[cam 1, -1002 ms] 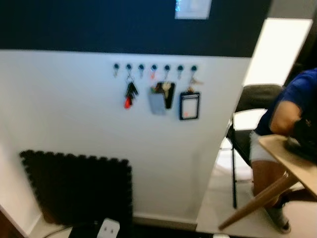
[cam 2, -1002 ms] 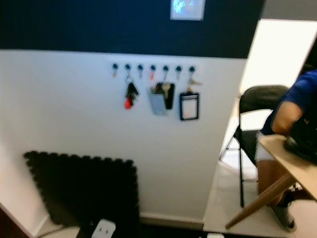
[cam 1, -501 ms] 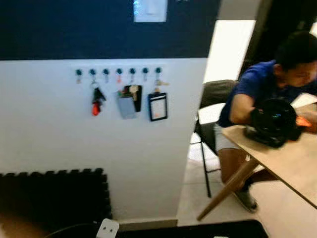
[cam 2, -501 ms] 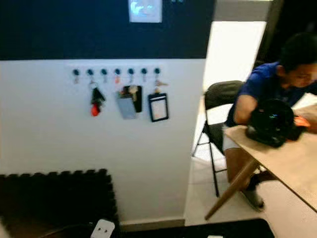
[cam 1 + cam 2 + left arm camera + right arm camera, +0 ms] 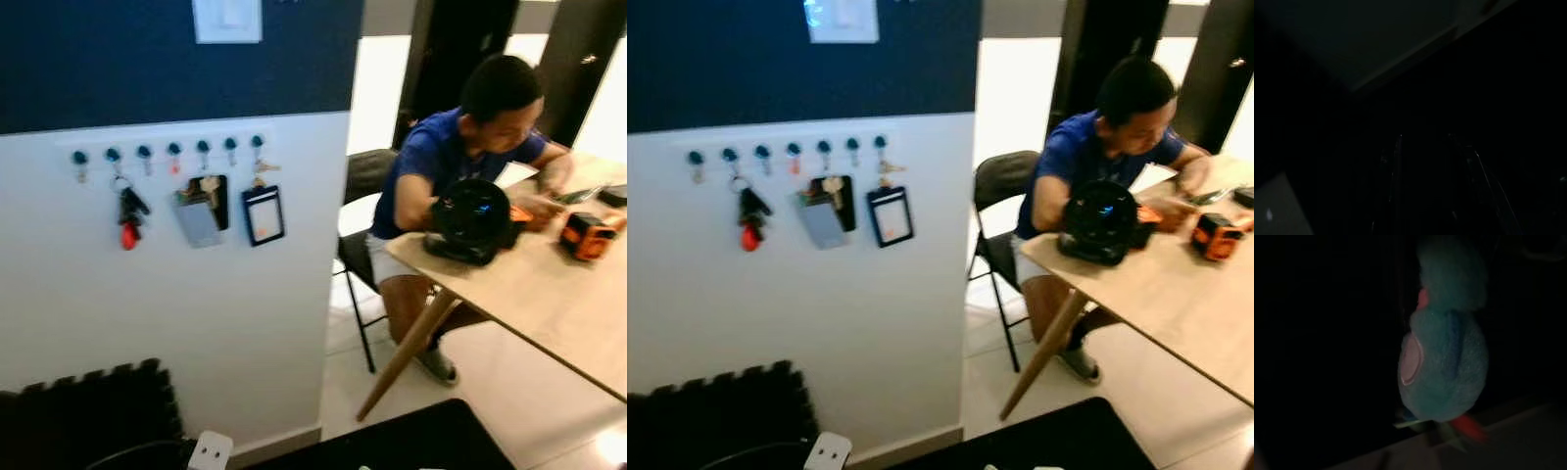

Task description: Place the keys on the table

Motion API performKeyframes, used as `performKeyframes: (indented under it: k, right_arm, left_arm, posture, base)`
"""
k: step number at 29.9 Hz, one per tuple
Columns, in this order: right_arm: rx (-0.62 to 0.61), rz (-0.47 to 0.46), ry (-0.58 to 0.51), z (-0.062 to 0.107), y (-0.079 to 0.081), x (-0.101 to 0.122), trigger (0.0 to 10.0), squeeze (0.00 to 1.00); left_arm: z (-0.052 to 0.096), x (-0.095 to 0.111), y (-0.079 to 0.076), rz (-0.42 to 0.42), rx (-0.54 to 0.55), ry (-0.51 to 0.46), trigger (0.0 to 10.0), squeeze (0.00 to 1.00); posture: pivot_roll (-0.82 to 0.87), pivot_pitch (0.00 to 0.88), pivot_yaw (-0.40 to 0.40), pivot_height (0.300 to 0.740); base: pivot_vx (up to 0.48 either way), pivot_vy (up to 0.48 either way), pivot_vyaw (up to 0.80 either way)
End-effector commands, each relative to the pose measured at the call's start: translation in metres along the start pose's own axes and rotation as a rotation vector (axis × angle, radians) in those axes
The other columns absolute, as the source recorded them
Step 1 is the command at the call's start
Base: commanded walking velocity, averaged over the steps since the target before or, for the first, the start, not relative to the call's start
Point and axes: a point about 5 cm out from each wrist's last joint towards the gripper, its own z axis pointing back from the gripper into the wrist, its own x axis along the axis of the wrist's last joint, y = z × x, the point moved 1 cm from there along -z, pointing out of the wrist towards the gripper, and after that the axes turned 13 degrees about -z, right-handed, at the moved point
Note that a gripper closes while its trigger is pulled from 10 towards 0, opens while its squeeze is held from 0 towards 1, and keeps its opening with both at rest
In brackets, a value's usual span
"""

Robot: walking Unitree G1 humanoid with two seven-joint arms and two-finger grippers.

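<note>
Right wrist view is dark, but a blue plush charm [image 5: 1442, 367] hangs in front of the right jaws, likely the keys' fob, though whether those jaws pinch it I cannot tell; the left jaws' state is lost in shadow too. The counter [image 5: 549, 294] lies ahead right, crowded by a person [image 5: 460, 147], a black fan [image 5: 473, 220] and an orange tape [image 5: 586, 235]. Risk: a dangling fob snags the edge, or the reach clips the person.

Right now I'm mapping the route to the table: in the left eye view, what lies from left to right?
Red-tagged keys → grey pouch → ID badge holder → folding chair → person → orange tape measure on the table.
</note>
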Motion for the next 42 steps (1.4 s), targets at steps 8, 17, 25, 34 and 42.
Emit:
performKeyframes:
  k: [8, 17, 25, 34, 42]
  right_arm:
    - [0.003, -0.004, 0.011, 0.0008, 0.0014, -0.0041, 10.0, 0.00]
    - [0.005, -0.001, 0.013, 0.0006, 0.0016, -0.0040, 10.0, 0.00]
    - [0.016, 0.006, 0.000, 0.0004, 0.0033, -0.0024, 10.0, 0.00]
    - [0.036, 0.079, -0.001, -0.0001, 0.0051, -0.0005, 10.0, 0.00]
    - [0.036, 0.086, 0.005, -0.0002, 0.0055, -0.0011, 10.0, 0.00]
  left_arm:
    - [0.0025, -0.0073, -0.0003, 0.007, -0.002, 0.016, 10.0, 0.00]
    - [0.0025, -0.0068, 0.0002, 0.012, 0.000, 0.011, 10.0, 0.00]
    - [0.0028, -0.0072, 0.0011, 0.015, 0.003, 0.010, 10.0, 0.00]
    - [0.0027, -0.0070, 0.0010, 0.017, 0.004, 0.009, 10.0, 0.00]
    - [0.0026, -0.0067, 0.0011, 0.016, 0.004, 0.009, 10.0, 0.00]
  posture:
    - [0.06, 0.051, 0.017, 0.740]
    - [0.06, 0.051, 0.016, 0.740]
    - [0.06, 0.050, 0.017, 0.740]
    - [0.06, 0.048, 0.017, 0.740]
    - [0.06, 0.047, 0.017, 0.740]
  base:
    - [0.000, 0.000, 0.00]
    - [0.000, 0.000, 0.00]
    - [0.000, 0.000, 0.00]
    - [0.000, 0.000, 0.27]
    - [0.000, 0.000, 0.80]
